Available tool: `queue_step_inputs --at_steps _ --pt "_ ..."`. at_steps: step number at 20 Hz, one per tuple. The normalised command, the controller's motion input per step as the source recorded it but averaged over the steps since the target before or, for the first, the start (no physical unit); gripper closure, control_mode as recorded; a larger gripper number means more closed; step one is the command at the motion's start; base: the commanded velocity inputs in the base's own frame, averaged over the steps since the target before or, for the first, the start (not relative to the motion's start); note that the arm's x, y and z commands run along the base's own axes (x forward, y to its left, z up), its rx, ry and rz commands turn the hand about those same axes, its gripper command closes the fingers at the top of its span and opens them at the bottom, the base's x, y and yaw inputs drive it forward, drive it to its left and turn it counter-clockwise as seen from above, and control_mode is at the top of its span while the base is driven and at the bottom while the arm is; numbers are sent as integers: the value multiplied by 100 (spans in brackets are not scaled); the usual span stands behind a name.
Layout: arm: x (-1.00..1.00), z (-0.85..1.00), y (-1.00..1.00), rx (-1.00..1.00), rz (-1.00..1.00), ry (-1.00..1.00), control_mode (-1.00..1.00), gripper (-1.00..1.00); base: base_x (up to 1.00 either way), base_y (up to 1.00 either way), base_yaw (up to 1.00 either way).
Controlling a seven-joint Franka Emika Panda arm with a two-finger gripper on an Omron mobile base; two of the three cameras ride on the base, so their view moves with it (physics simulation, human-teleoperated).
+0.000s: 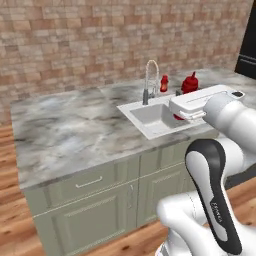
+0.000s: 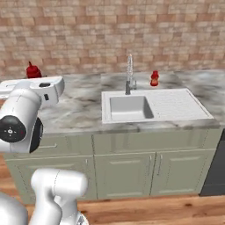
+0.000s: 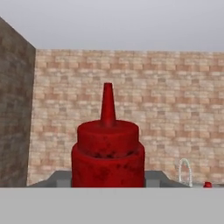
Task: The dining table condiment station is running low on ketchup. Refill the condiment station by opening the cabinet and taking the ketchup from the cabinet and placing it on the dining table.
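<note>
carrying the ketchup bottle (image 3: pixel 107 151) upright over the marbled countertop (image 1: pixel 70 130), nozzle up, beside the sink (image 1: pixel 150 119). jaws look pinched on its body. needs carrying to the dining table, away from this counter.

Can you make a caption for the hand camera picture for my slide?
A red ketchup bottle with a pointy nozzle fills the front, brick wall behind, chrome tap far right.
</note>
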Motion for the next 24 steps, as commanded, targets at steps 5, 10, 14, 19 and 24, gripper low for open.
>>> queue_step_inputs --at_steps 5,10,14,19,24 --pt "0 0 0 0 0 0 100 100 33 100 -3" --pt "0 0 0 0 0 0 100 100 11 100 -1" --pt "0 0 0 0 0 0 100 100 0 100 -1" --pt "0 0 0 0 0 0 100 100 -11 100 -3" --pt "0 0 0 0 0 0 100 100 31 100 -14"
